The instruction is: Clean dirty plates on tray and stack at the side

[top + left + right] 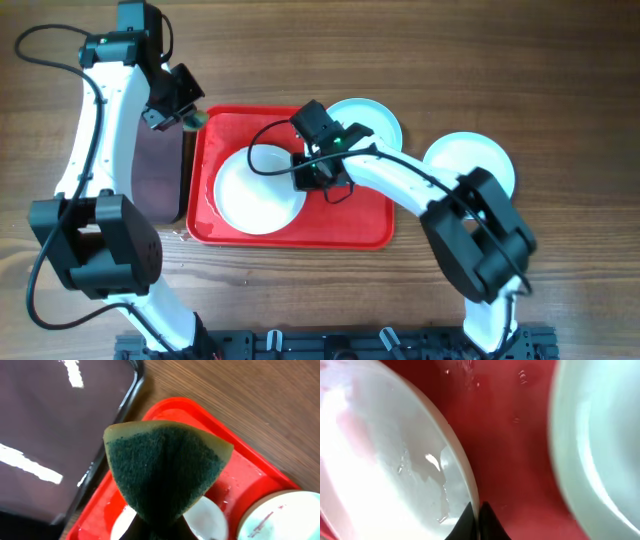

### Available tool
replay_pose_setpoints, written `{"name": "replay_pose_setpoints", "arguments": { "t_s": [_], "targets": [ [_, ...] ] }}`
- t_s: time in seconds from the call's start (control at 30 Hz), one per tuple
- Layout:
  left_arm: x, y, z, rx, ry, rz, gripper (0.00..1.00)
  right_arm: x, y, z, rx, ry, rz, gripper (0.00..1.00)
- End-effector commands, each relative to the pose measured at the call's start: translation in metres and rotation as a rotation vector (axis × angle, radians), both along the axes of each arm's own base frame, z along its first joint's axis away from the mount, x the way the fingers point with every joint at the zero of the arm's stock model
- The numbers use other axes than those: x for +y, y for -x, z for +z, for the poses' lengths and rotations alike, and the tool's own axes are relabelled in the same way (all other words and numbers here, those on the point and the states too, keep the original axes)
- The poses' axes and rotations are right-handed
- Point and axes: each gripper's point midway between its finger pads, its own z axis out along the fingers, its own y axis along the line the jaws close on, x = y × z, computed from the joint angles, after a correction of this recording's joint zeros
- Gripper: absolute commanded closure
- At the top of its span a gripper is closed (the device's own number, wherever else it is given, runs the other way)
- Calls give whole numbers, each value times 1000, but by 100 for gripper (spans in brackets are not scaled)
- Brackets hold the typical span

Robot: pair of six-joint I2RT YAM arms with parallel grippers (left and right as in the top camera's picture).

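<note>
1. Sponge (167, 475), green and folded into a wedge, is clamped between the closed jaws of the left gripper (190, 118). In the overhead view it is above the top-left corner of the red tray (365, 225).
2. The right gripper (478, 514) is over the tray's middle. Its jaws are almost together, pinching the right rim of a wet white plate (255, 190) that lies in the tray's left half.
3. A turquoise plate (372, 118) overlaps the tray's top-right corner; the left wrist view shows a brown smear on it.
4. A second turquoise plate (470, 160) lies on the table (560, 80), right of the tray.
5. A black tray (160, 175) lies just beside the red tray's left side.
</note>
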Motion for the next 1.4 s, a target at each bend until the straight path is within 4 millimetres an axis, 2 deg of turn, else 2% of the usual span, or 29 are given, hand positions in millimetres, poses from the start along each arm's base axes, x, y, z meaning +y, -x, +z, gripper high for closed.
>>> {"name": "replay_pose_setpoints", "arguments": {
  "t_s": [0.0,0.13,0.2,0.43,0.57,0.67,0.83,1.03,1.37],
  "targets": [
    [6,1,4,-5,-23,22,96,-17,-19,47,-233,110,37,96],
    [5,2,3,-3,-23,21,96,-28,-28,78,-402,224,32,96],
    [5,3,2,2,-23,21,96,-34,-32,100,-520,306,11,96],
    [5,5,0,9,-23,21,96,-35,-26,143,-811,584,76,96],
    [5,5,-2,13,-23,21,96,-33,-21,174,-984,754,87,96],
    [5,5,-2,13,-23,21,96,-24,-14,200,-1106,852,93,96],
    [6,5,-2,13,-24,21,96,-12,-2,222,-1196,922,102,96],
    [6,5,-2,13,-23,21,96,-16,13,246,-1270,1047,44,96],
    [6,5,-2,13,-23,21,96,-11,21,250,-1291,1049,38,96]
  ]
}}
